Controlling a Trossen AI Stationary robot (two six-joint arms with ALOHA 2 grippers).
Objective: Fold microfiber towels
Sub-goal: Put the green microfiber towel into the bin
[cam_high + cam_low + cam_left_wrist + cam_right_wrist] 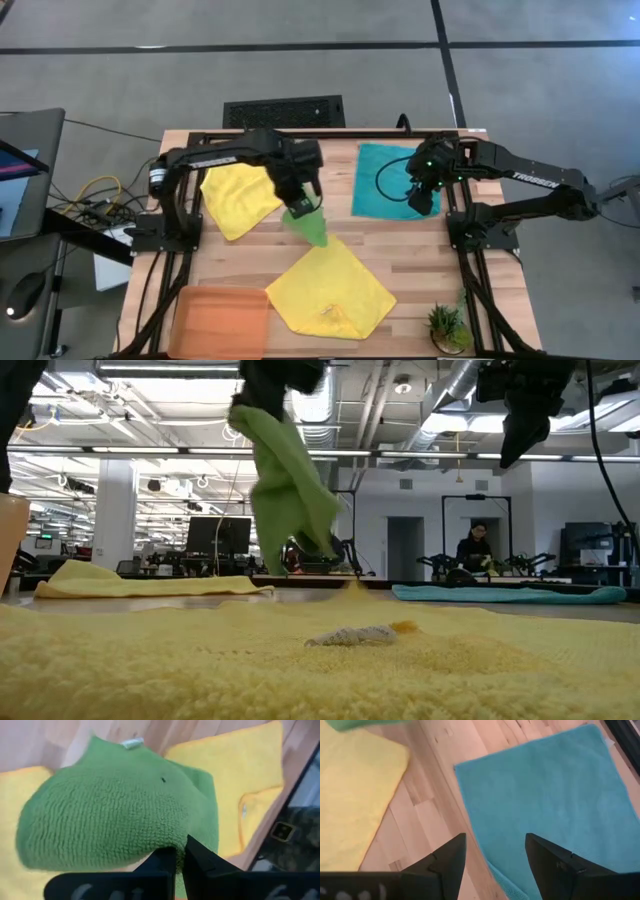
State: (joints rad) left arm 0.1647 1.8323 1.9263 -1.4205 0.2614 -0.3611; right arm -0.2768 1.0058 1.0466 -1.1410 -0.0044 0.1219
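Hanging vertical from left gripper (180,856), green towel (307,222), tip down

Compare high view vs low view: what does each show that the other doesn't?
Only the high view: the small potted green plant and the teal microfiber towel seen as a spread rectangle.

Only the low view: the room behind, with a seated person, and a small white tag on the near yellow microfiber towel.

Both: the left gripper shut on the hanging lime green microfiber towel, and the open right gripper above the teal towel.
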